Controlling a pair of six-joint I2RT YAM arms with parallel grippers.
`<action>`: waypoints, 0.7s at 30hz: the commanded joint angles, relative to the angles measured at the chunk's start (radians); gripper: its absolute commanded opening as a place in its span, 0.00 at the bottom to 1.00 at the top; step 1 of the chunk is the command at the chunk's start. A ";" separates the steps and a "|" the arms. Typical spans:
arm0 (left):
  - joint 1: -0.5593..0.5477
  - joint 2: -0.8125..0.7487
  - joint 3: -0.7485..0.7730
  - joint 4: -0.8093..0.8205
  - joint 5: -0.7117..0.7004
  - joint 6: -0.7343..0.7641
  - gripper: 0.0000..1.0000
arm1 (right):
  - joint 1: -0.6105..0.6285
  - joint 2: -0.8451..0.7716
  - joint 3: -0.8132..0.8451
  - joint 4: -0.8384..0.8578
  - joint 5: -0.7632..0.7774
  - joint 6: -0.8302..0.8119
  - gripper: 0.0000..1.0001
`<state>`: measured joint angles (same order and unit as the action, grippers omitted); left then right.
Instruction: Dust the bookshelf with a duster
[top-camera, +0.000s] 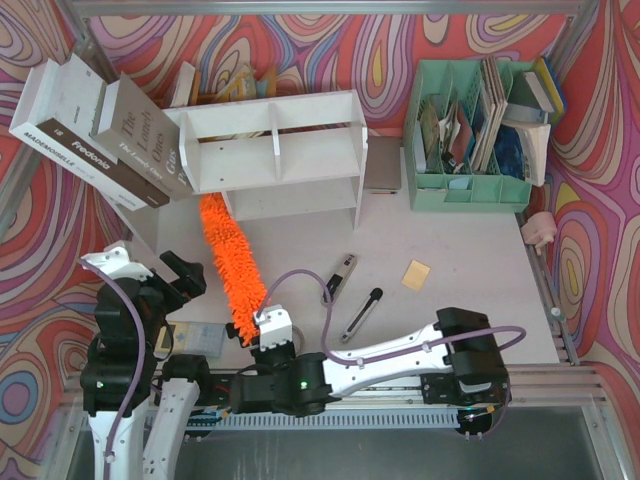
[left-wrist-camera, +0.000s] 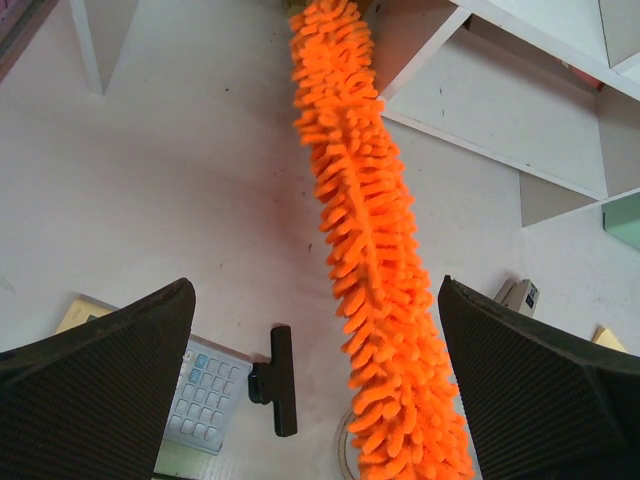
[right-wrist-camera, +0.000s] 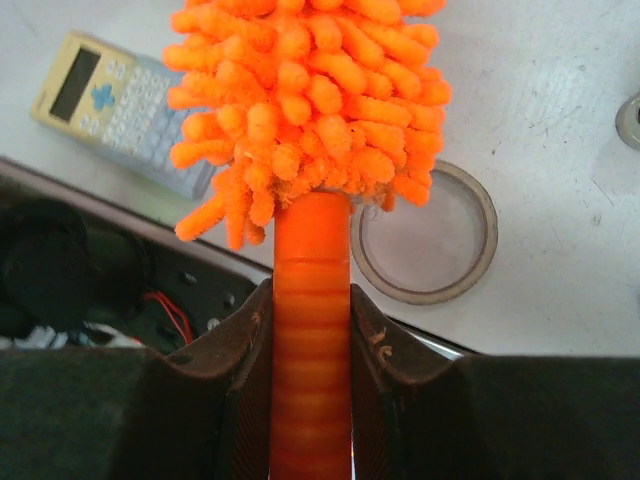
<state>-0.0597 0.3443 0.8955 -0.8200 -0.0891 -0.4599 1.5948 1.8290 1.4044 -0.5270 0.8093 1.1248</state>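
Orange fluffy duster (top-camera: 228, 262) is slanting across the surface (top-camera: 460, 250), tip at the bookshelf's (top-camera: 275, 150) lower-left corner, right jaws pinching its handle end so the whole head is reaching forward, left jaws hanging spread nearby, holding nothing.

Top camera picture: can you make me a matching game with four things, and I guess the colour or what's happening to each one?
Things:
1. duster
2. bookshelf
3. file organiser
4. left gripper

Clues:
A. mint green
B. wide open
C. white
D. handle pinched in the right gripper

Pairs: 1-D, 2-C, 3-A, 4-B
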 joint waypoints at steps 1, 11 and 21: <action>0.004 -0.006 -0.011 0.010 0.015 0.004 0.98 | -0.005 0.069 0.132 -0.210 0.197 0.203 0.00; 0.004 -0.001 -0.010 0.012 0.024 0.005 0.98 | -0.004 0.168 0.307 -0.166 0.303 0.181 0.00; 0.004 0.002 -0.011 0.013 0.027 0.006 0.98 | -0.041 0.225 0.347 -0.199 0.254 0.243 0.00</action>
<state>-0.0597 0.3443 0.8955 -0.8200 -0.0746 -0.4599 1.5955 2.0365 1.7313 -0.6662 1.0100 1.2961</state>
